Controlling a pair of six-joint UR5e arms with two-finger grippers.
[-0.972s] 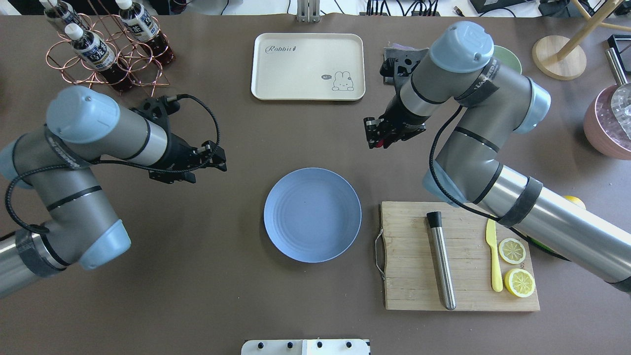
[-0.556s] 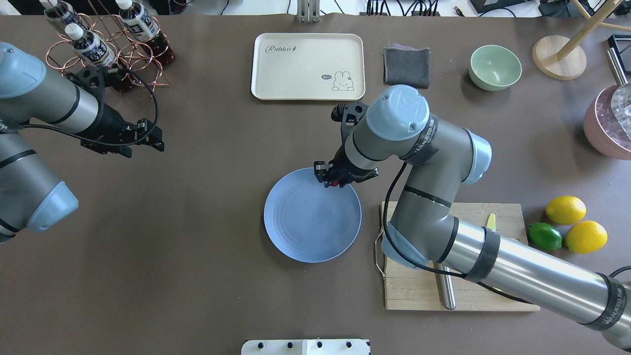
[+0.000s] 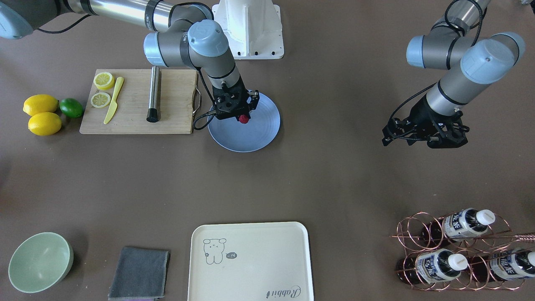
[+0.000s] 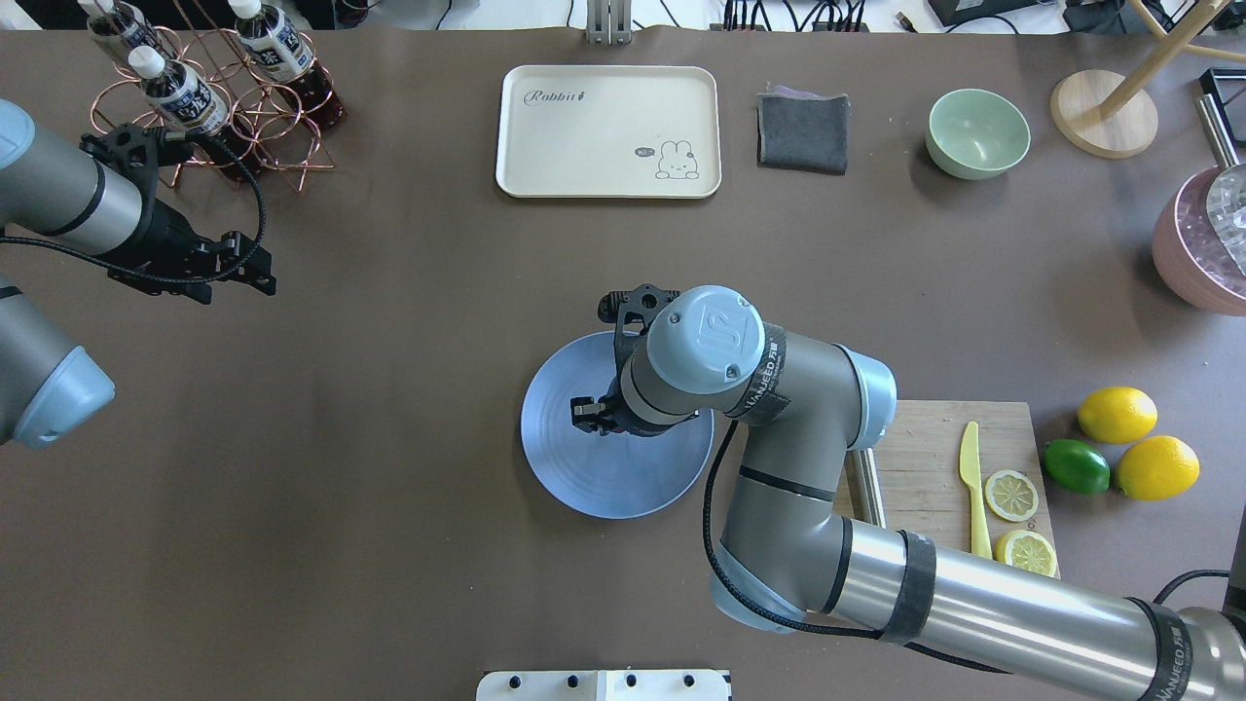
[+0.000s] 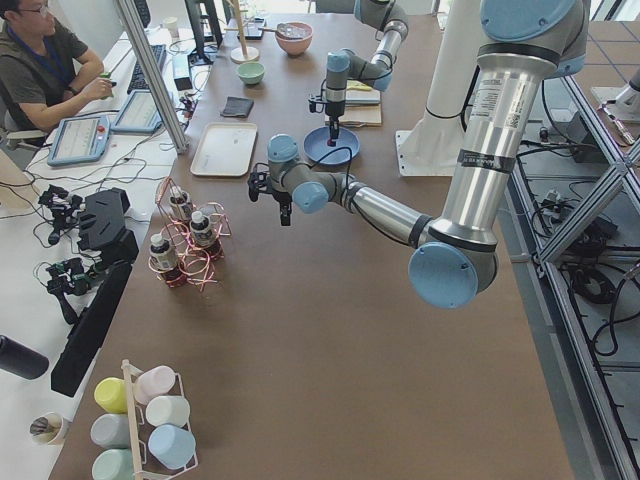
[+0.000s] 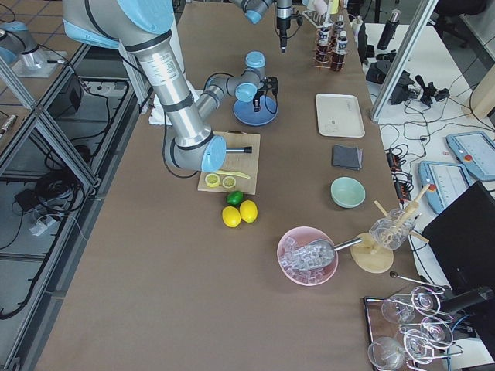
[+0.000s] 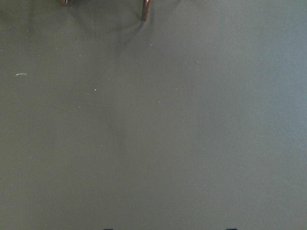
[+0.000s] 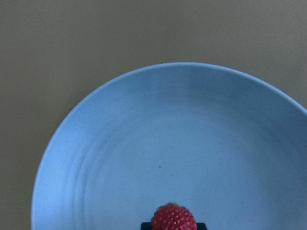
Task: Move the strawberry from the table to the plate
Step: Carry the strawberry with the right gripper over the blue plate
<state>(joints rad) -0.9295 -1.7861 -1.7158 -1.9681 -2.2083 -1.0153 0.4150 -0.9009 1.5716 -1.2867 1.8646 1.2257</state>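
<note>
Now the right pincer hangs over the blue plate, clenched on the strawberry, which sits between its tips inside the plate's rim. Well apart, the left pincer hovers released over bare surface, near the bottle rack.

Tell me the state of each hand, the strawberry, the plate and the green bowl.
right hand, shut on the strawberry, over the plate.
left hand, open, holding nothing.
strawberry, whole, gripped between the fingers.
plate, upright, nothing lying loose in it.
green bowl, upright, empty.
</note>
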